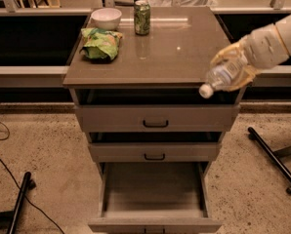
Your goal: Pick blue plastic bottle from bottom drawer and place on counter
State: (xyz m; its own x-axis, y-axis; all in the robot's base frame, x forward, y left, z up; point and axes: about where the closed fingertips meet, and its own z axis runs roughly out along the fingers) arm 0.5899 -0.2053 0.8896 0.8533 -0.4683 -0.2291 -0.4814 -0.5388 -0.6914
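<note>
My gripper (233,66) comes in from the right, shut on the blue plastic bottle (222,76). The bottle is clear with a pale label and a white cap (204,91) pointing down-left. It hangs tilted at the front right edge of the counter (175,57), about level with the counter's top. The bottom drawer (154,191) is pulled fully open below and its inside shows nothing in it. The gripper's yellowish fingers (223,55) wrap the bottle's body.
On the counter's back left lie a green crumpled chip bag (101,43), a white bowl (106,18) and a green soda can (142,17). Two upper drawers with black handles (155,124) are slightly ajar. A black stand leg (272,157) lies at the right on the floor, cables at left.
</note>
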